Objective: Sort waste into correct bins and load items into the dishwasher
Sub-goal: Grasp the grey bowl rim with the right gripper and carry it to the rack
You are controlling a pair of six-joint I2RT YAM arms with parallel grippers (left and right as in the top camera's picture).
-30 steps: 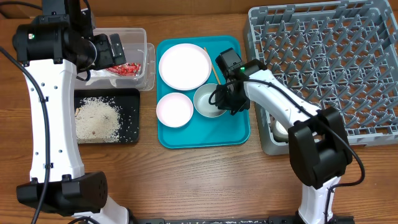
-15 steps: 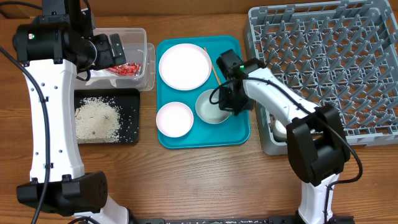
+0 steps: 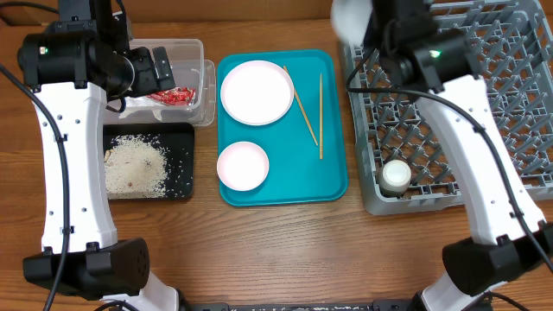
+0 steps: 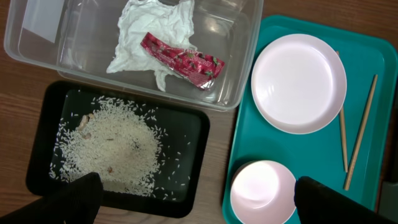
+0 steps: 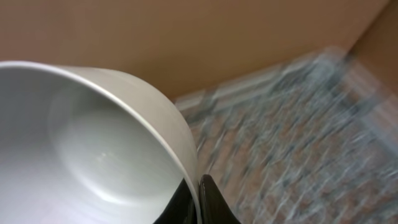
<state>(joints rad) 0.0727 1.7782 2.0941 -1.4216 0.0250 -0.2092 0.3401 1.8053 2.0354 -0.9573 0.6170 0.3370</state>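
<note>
My right gripper (image 3: 370, 19) is shut on the rim of the grey-blue bowl (image 3: 349, 15), held high over the far left corner of the grey dish rack (image 3: 484, 95). In the right wrist view the jaws (image 5: 198, 193) pinch the bowl (image 5: 93, 143) wall, with the rack (image 5: 298, 124) blurred below. My left gripper (image 4: 199, 202) is open and empty above the bins. The red wrapper (image 4: 183, 59) and white napkin (image 4: 146, 31) lie in the clear tub (image 4: 81, 37). Rice scraps (image 4: 118, 146) lie in the black tray (image 4: 186, 174). One plate, one small bowl and two chopsticks (image 3: 311, 112) lie on the teal tray. A white cup (image 3: 397, 175) sits in the rack's near left corner.
The teal serving tray (image 3: 289, 177) lies between the bins and the rack. The rack fills the right side of the wooden table. A brown cardboard wall stands behind the rack.
My right gripper has lifted the bowl off the teal tray and carried it up and right, over the rack's far left corner. The chopsticks now show fully. The left arm has not moved.
</note>
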